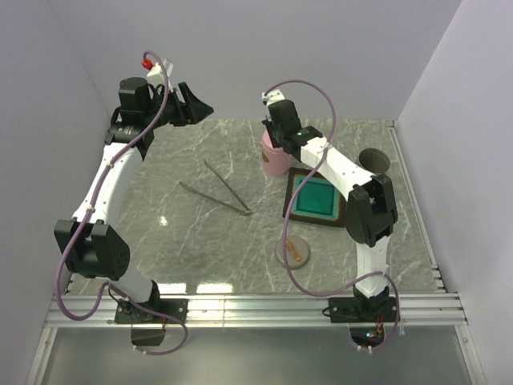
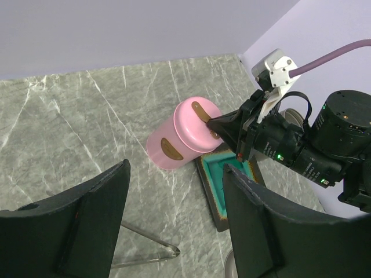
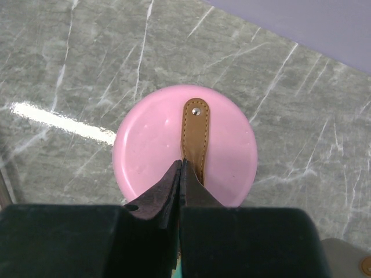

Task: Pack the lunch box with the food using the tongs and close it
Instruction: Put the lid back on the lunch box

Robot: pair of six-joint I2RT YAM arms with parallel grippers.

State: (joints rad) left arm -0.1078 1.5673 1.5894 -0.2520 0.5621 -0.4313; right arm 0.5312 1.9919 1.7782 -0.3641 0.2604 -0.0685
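The lunch box [image 1: 274,154] is a pink round tub standing upright at the back centre, its lid [image 3: 185,145] crossed by a brown strap [image 3: 195,130]. My right gripper [image 3: 181,163] is shut with nothing between its tips, right over the lid by the strap's near end; whether it touches the lid cannot be told. The silver tongs [image 1: 216,192] lie flat on the marble, left of the black tray with the teal inside [image 1: 315,198]. My left gripper [image 1: 200,108] hangs open high at the back left, looking down at the lunch box [image 2: 182,136] and the tongs [image 2: 148,236]. The food is out of view.
A grey round disc with a brown tab [image 1: 292,251] lies in front of the tray. A dark round bowl [image 1: 374,160] sits at the back right behind my right arm. Walls close the table at the back and on both sides.
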